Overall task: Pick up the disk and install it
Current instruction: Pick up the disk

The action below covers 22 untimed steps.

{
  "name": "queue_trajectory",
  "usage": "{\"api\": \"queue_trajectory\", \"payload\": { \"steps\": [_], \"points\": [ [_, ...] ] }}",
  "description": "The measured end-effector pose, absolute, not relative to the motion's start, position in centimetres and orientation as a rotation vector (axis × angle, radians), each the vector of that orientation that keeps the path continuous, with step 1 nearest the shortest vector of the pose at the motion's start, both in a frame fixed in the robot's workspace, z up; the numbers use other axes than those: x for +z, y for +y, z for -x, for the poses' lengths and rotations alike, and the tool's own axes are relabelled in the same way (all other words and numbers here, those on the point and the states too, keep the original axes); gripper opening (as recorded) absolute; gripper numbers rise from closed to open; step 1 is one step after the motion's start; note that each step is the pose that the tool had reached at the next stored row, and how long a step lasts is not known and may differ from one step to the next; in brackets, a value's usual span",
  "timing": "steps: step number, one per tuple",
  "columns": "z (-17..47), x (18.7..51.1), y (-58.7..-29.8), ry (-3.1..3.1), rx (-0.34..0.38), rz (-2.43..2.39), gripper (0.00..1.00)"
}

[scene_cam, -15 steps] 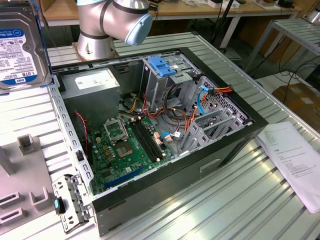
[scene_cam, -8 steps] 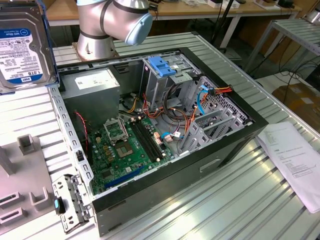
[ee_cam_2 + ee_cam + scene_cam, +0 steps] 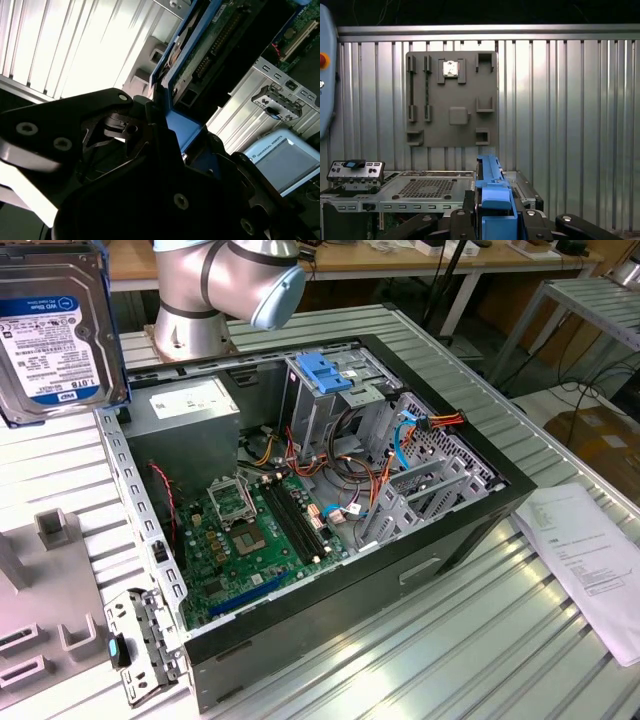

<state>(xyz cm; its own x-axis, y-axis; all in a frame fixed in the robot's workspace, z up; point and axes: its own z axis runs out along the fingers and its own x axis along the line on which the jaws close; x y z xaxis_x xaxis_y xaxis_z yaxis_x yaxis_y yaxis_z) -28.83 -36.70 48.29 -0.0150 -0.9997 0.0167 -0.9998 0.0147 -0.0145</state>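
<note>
at the exterior view's far left the disk hangs above the table, label showing; the open case sits at centre, paper lies right. in the first wrist view the gripper pinches the disk.

Exterior view: bright, even overhead light. The ribbed metal table carries a soft sheen, the white label of the disk reads bright, and the computer case is shaded along its inner walls. Second wrist view: the table burns out to white glare, while the black gripper stands nearly in silhouette. First wrist view: flat, even light; the grey fixture plate throws faint shadows.
</note>
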Motion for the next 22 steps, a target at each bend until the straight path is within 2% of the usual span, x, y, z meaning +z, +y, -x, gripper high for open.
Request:
{"api": "queue_trajectory", "payload": {
  "steps": [22],
  "points": [
    [27.4, 48.3, -36.7, -2.237, 0.035, -2.204, 0.37]
  ]
}}
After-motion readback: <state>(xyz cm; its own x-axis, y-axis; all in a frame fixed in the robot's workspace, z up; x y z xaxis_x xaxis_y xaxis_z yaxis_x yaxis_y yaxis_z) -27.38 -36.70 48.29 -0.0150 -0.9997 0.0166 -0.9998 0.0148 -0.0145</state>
